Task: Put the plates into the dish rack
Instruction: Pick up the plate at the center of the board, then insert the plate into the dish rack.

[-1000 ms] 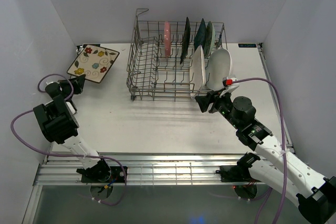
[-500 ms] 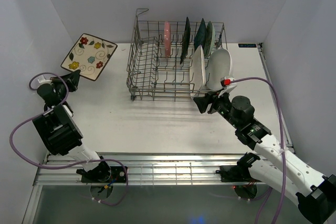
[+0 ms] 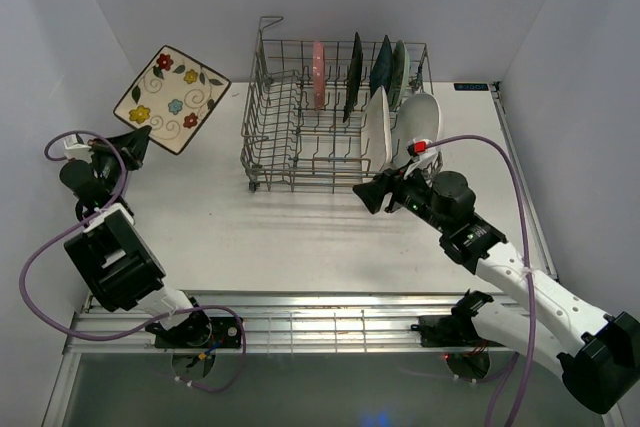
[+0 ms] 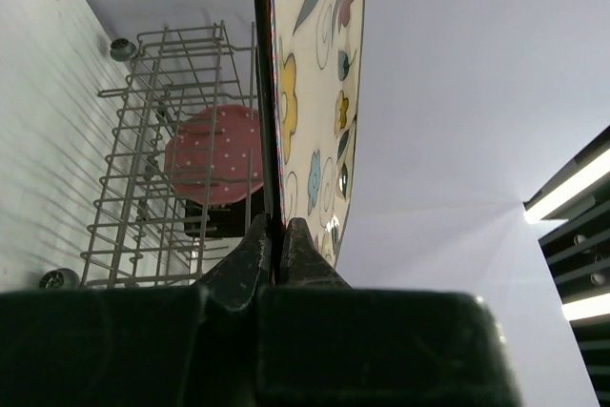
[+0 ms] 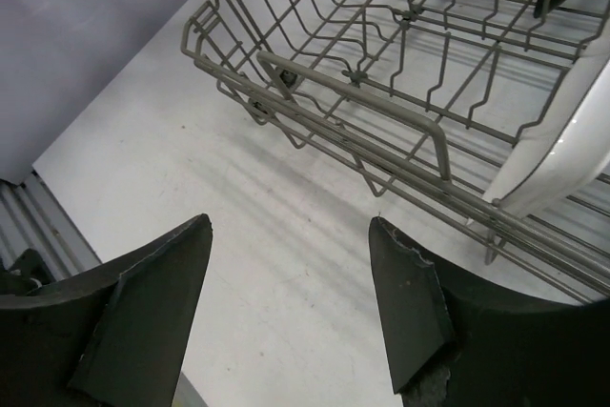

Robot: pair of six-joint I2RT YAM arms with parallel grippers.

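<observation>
at the upper left of the top view the left gripper (image 3: pixel 137 140) is pinched tight on the middle of the lower-left edge of the cream floral square plate (image 3: pixel 172 99), which hangs in the air, tilted, well clear of the table (image 3: pixel 300 237) and left of the dish rack (image 3: pixel 262 127). the left wrist view shows the fingers (image 4: pixel 250 256) biting only a thin strip of the rim, with the whole plate (image 4: pixel 319 92) standing out beyond them. that is the main risk: so small a hold, far from the plate's middle, could let it pivot or slide out during the swing toward the rack, and a fall from there would likely chip it.

in the centre, the near wall of the rack is tall. if the plate comes in too low, its edge could catch the wire and be levered from the grip, or shove the rack. the free tines lie left of the pink dotted plate (image 3: pixel 318 75). a crooked entry could knock that plate or leave the floral one lying across the tines rather than between them.

toward the right, the right gripper (image 3: pixel 368 193) stands wide and holds nothing, close to the rack's near right corner. it is moving left toward the floral plate, and any drift could bump the white plates (image 3: pixel 376 130).
</observation>
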